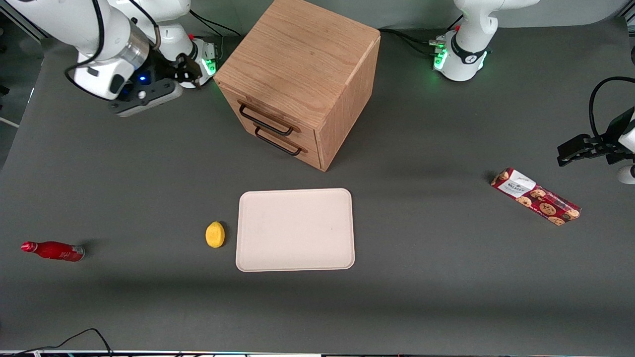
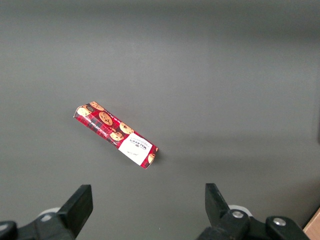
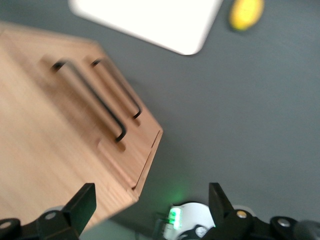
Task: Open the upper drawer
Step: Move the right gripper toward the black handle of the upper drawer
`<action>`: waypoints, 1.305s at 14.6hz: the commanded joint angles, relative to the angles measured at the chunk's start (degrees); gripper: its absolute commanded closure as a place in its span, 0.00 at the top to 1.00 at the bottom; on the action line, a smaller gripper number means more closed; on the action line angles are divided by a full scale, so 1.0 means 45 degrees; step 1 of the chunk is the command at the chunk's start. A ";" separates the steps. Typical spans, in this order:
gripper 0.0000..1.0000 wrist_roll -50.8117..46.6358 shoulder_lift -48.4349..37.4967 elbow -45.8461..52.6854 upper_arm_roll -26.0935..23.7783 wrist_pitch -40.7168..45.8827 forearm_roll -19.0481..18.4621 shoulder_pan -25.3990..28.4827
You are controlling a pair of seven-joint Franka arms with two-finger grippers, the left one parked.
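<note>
The light oak cabinet [image 1: 302,59] stands at the back middle of the table. Its upper drawer [image 1: 278,115] is closed, its thin black bar handle [image 1: 265,122] just above the lower drawer's matching handle [image 1: 278,143]. My right gripper [image 1: 184,73] is open and empty. It hovers beside the cabinet toward the working arm's end, near the top corner and apart from both handles. In the right wrist view the upper handle [image 3: 92,102] and the lower handle [image 3: 117,90] show ahead of the open gripper [image 3: 151,205].
A pale tray [image 1: 295,229] lies in front of the cabinet, with a yellow lemon [image 1: 215,234] beside it. A red bottle [image 1: 53,251] lies toward the working arm's end. A red cookie box [image 1: 535,196] lies toward the parked arm's end.
</note>
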State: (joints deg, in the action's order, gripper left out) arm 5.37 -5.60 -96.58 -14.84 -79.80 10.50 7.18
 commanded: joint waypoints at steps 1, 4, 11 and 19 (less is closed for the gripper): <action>1.00 0.4340 0.0967 0.0757 0.0076 0.0486 0.0964 0.0084; 1.00 0.6265 0.1945 0.1070 0.0076 0.0935 0.2295 0.0084; 1.00 0.6111 0.2922 0.1228 -0.0196 0.0139 0.2335 0.0123; 1.00 0.5427 0.3666 -0.0937 -0.1446 -0.3609 0.2082 0.0143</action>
State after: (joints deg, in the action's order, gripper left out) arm 31.08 11.53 -97.57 -20.54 -92.07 19.80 7.56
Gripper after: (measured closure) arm 0.000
